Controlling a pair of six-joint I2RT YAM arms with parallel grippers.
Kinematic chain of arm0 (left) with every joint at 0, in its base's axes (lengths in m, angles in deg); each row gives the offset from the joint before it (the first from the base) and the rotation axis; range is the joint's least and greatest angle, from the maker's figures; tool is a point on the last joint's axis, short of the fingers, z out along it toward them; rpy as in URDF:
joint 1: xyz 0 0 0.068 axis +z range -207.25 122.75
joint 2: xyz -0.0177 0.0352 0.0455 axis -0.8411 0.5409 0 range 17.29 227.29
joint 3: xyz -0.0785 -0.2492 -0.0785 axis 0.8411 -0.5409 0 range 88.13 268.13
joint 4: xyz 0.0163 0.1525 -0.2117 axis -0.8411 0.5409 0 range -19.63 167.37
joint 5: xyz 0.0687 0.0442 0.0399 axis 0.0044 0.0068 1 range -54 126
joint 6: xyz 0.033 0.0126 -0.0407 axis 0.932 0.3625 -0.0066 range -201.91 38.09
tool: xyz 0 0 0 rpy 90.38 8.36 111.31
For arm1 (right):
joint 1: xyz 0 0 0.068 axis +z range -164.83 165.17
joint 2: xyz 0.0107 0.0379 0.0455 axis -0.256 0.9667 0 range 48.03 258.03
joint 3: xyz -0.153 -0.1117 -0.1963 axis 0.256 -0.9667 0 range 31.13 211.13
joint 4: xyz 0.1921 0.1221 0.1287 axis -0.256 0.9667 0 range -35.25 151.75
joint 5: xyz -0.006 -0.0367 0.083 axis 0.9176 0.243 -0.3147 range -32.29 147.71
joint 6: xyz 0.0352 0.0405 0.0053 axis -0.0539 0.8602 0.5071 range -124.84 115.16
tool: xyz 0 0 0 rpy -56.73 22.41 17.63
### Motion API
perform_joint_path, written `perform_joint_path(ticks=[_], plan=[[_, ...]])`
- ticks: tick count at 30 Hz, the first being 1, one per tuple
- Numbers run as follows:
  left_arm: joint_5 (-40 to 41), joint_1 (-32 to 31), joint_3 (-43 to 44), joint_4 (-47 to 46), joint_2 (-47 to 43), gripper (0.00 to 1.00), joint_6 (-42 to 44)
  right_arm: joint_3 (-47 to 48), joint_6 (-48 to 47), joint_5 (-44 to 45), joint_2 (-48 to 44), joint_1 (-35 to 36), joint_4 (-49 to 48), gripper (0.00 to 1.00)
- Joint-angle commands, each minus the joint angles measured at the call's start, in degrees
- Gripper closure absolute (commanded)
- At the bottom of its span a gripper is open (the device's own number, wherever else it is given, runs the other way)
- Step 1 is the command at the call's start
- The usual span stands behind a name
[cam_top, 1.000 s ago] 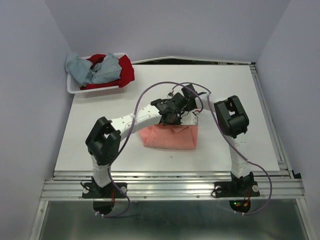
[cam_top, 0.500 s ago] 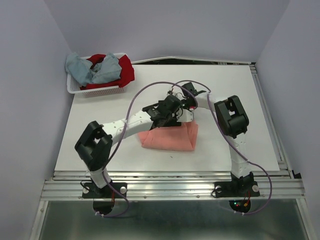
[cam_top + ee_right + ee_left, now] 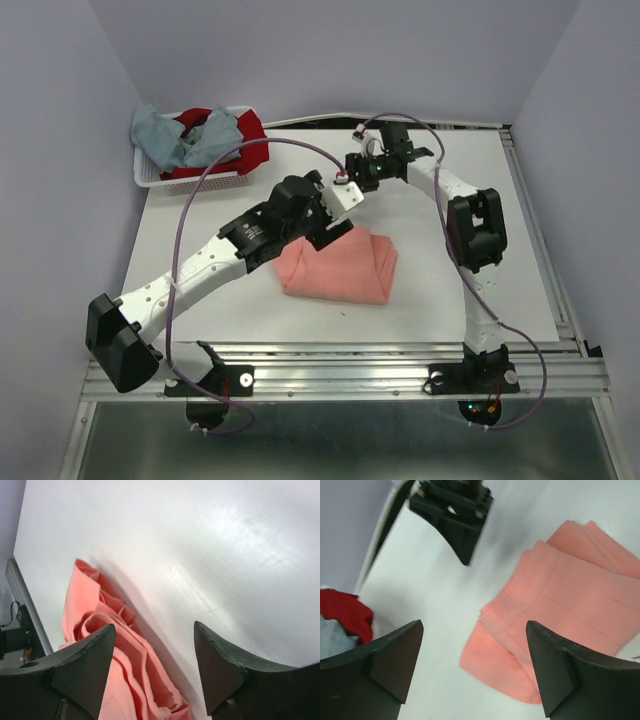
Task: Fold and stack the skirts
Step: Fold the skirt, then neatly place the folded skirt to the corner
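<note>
Calls, likely, for a reach toward 10 o'clock by left gripper (image 3: 474, 627), wide open, empty, nearer than right gripper (image 3: 153, 627), also parted and empty, to blue skirt (image 3: 175, 135) and red skirt (image 3: 250, 140) in basket (image 3: 200, 183); pink skirt (image 3: 340, 265) folded at middle of counter (image 3: 470, 290), long axis 9-to-3.

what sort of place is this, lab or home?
Probably a lab test cell, not a home: bare white table boxed in by plain walls, an aluminium mounting rail along its near edge, and laundry props, a folded pink skirt and a basket.
</note>
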Motion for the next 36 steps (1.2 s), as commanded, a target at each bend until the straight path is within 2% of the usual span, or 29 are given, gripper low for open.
perform_joint_path(ticks=[1,2,4,8,11,13,16,20,23,28,31,34,36], plan=[[-14.21,3.73,-3.57,2.75,-0.62,0.1,-14.43,6.28,-0.17,2.8,-5.45,-2.74,0.65,0.29],[-16.53,5.3,-4.1,2.66,-0.01,0.19,-15.83,6.2,-1.13,2.89,-7.72,-2.74,0.83,0.28],[-22.42,6.72,-4.37,1.78,1.13,0.26,-21.01,4.36,-1.4,1.67,-10.63,-2.74,1.8,0.27],[-27.88,10.14,-6.47,-1.38,5.61,0.37,-31.12,-3.62,-0.1,-5.62,-17.83,-2.74,3.64,0.27],[-31.31,13.83,-7.09,-4.28,11.14,0.43,-36.93,-14.6,2.89,-11.51,-23.63,-2.74,2.07,0.28],[-32.46,16.3,-6.48,-5.78,15.97,0.43,-39.04,-23.01,2.82,-13.8,-26.97,-2.13,0.49,0.28],[-31.41,17.44,-2.54,-6.04,23.0,0.43,-39.84,-29.63,-1.11,-11.63,-29.61,-2.13,1.87,0.28],[-26.67,19.11,1.07,-4.29,30.74,0.43,-39.93,-32.12,-4.65,-7.4,-31.29,-2.13,6.19,0.28],[-21.14,20.52,5.81,-3.15,33.13,0.4,-37.48,-31.95,-5.01,-5.64,-31.82,-3.53,8.04,0.27],[-8.31,19.91,9.78,-0.78,26.46,0.32,-30.81,-29.14,-3.25,-5.2,-31.65,-8.18,8.13,0.2],[-6.18,16.75,12.15,4.14,22.15,0.27,-28.25,-27.73,-2.46,-4.32,-31.99,-11.26,8.04,0.14],[-3.55,11.22,11.9,7.48,19.07,0.13,-27.97,-27.11,-2.11,-1.69,-32.7,-12.68,8.22,0.0],[-3.54,7.89,11.54,10.12,19.15,0.08,-29.64,-27.02,-2.02,-0.54,-33.49,-13.9,8.3,0.0]])
